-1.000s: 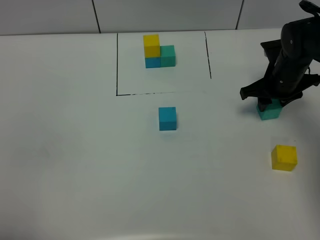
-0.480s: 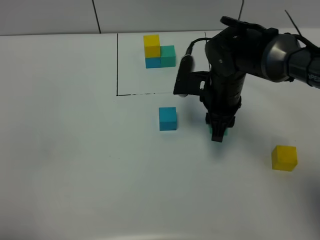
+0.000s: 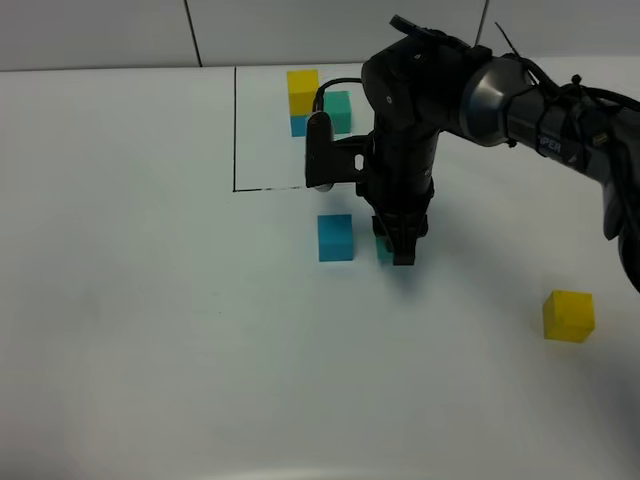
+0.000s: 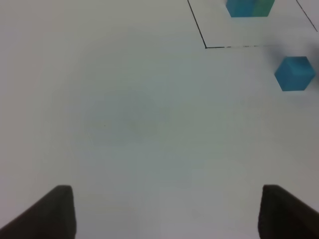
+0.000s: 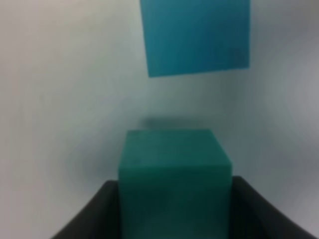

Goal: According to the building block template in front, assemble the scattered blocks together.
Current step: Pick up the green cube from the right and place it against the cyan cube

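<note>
Transit is what the high view records: the right gripper [image 3: 400, 250], a second ago at the right edge of the counter [image 3: 150, 320] closing down on the matte teal-green cube [image 3: 383, 251], has swung across with it. It now hangs low just to the right of the matte cyan-blue cube [image 3: 335, 238]; the two cubes are near but seemingly not yet touching, though the arm hides most of the carried one. The matte yellow cube [image 3: 569, 315] lies untouched, well apart at the right. Behind, inside a black-lined rectangle [image 3: 235, 130], stands the building block template [image 3: 318, 103], three small joined cubes with yellow on blue and teal-green alongside. By my reading the green piece is nearly at its place beside the blue, leaving the yellow to be stacked. The left wrist view shows the left gripper [image 4: 167, 211] with its fingers spread wide over bare counter and nothing between them; the cyan-blue cube and the template's lower edge sit far off. The right wrist view shows the right gripper's fingers [image 5: 89, 221] clamped on the teal-green cube's sides, with the cyan-blue cube just ahead across a narrow strip of counter. The counter is plain white and matte; a pale tiled wall [image 3: 100, 30] with dark seams closes the back.
</note>
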Robot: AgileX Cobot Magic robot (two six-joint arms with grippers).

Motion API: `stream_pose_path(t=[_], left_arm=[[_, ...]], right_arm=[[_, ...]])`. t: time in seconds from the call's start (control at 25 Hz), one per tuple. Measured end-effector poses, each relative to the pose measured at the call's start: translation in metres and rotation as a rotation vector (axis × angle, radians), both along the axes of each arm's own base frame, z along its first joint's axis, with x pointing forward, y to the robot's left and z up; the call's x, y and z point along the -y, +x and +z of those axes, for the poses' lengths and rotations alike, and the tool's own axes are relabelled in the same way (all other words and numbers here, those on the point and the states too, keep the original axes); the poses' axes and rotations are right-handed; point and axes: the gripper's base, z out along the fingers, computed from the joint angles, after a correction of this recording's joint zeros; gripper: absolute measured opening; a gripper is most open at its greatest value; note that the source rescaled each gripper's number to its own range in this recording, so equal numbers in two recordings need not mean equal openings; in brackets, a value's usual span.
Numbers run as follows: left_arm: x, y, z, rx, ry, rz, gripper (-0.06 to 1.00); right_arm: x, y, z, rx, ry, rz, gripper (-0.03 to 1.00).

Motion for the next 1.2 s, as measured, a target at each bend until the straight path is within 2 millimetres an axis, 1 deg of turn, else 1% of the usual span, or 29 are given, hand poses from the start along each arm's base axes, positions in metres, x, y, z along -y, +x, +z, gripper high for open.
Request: stream_pose_path(t=[0.48, 0.84, 1.2], left_arm=[[0.0, 0.0, 0.0, 0.0, 0.0, 0.0, 0.59], [0.0, 0.0, 0.0, 0.0, -0.001, 0.001, 0.59], [0.0, 0.0, 0.0, 0.0, 0.0, 0.0, 0.59]], right_arm=[[-0.005, 0.008, -0.021, 0.02, 0.017, 0.013, 0.02], [-0.008, 0.01, -0.022, 0.043, 0.046, 0.008, 0.02], [-0.009, 0.009, -0.022, 0.029, 0.063, -0.002, 0.02]])
